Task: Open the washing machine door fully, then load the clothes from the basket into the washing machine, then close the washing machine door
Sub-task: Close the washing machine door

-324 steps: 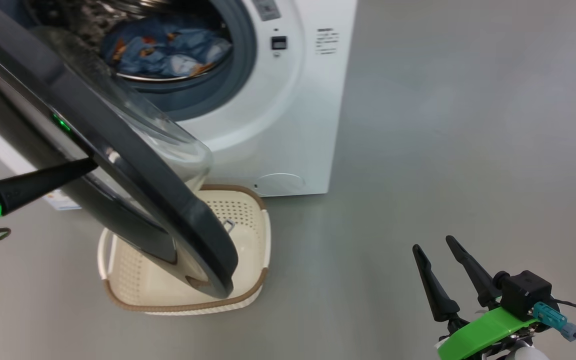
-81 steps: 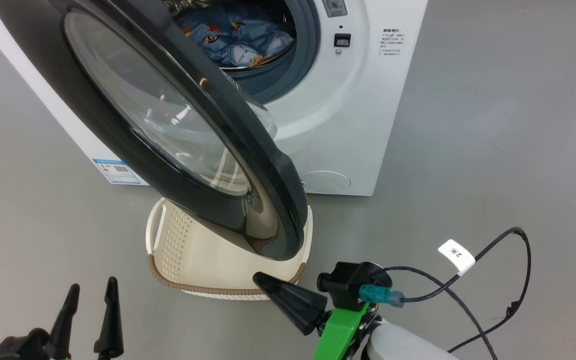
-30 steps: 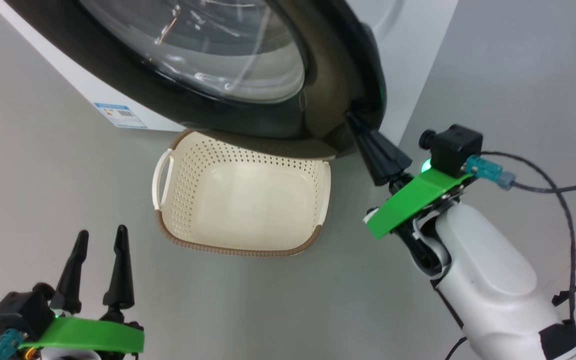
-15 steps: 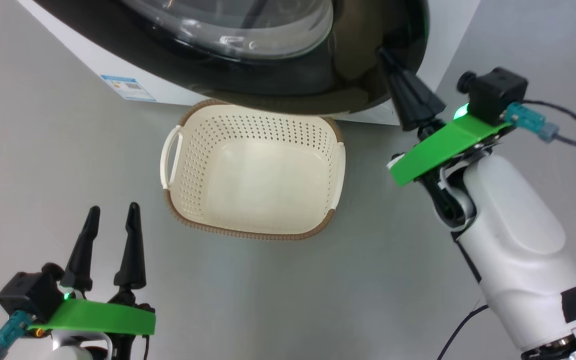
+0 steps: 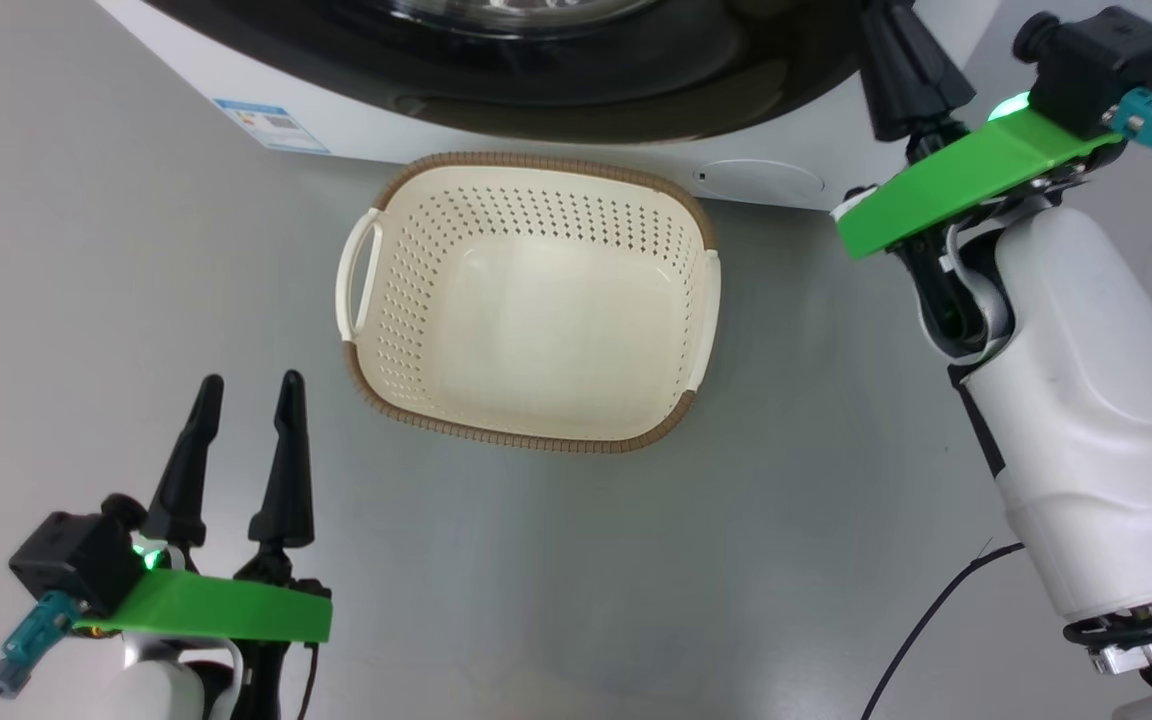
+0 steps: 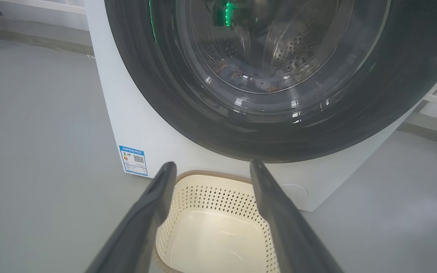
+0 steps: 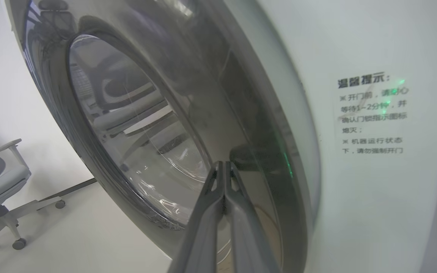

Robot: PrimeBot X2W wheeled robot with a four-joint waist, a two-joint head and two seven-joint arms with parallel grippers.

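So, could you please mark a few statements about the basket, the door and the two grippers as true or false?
1. The basket is empty. True.
2. The left gripper has its jaws shut. False: they stand apart.
3. The right gripper has its jaws shut, tips at the black rim of the washing machine door. True.
4. The clothes lie in the basket. False: they show behind the door's glass, inside the washing machine.
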